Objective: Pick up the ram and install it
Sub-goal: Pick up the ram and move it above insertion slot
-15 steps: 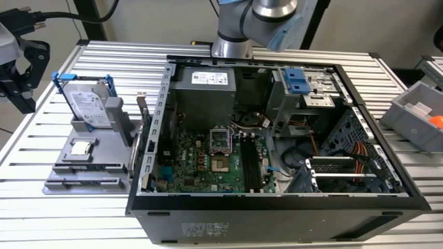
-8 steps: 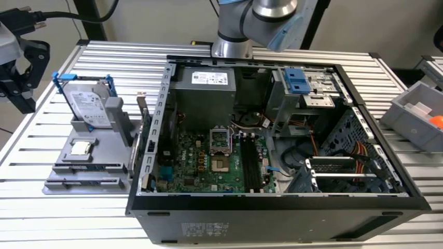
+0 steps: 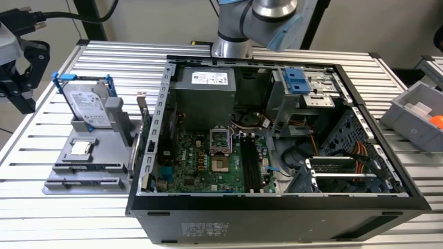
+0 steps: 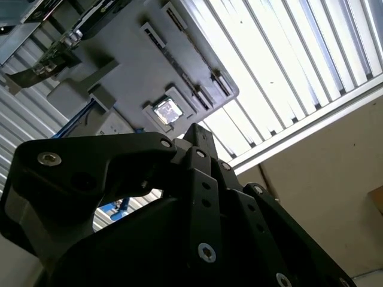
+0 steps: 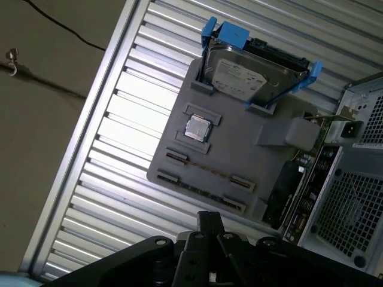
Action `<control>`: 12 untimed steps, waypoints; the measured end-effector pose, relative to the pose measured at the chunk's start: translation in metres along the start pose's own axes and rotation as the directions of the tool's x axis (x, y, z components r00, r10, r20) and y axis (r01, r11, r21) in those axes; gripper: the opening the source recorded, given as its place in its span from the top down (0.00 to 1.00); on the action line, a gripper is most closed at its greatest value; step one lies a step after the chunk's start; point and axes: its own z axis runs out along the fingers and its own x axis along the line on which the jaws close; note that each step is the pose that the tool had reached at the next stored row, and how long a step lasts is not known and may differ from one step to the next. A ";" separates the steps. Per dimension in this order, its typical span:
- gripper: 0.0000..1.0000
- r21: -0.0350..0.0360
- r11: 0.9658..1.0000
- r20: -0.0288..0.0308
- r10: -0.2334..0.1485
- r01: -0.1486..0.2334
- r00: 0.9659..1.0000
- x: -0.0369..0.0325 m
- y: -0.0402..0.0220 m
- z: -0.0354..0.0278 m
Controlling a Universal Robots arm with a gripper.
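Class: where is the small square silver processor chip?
The chip sits on the grey tray at the exterior view's left, beside the blue-framed silver hard drive.

The surface (image 3: pixel 104 52) is ribbed bare metal with a bright sheen, the parts holder (image 5: pixel 239 155) matt grey plastic, the hard drive (image 5: pixel 245 75) glossy metal in a blue plastic frame, the gripper (image 5: pixel 209 219) matt black.

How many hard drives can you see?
1. The hard drive stands in a blue frame on the grey tray, at the exterior view's left of the computer. More may hide inside the computer.
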 end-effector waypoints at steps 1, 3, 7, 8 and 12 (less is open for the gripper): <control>1.00 0.000 1.000 0.000 0.000 0.000 1.000 0.0000 0.0000 0.0000; 1.00 0.000 1.000 0.000 -0.001 0.001 1.000 0.0000 0.0000 0.0000; 1.00 0.000 1.000 0.000 -0.003 0.003 1.000 0.0000 0.0000 0.0000; 1.00 0.000 1.000 0.000 -0.003 0.003 1.000 0.0000 0.0000 0.0000; 1.00 0.000 1.000 0.000 -0.010 0.010 1.000 0.0000 0.0000 0.0001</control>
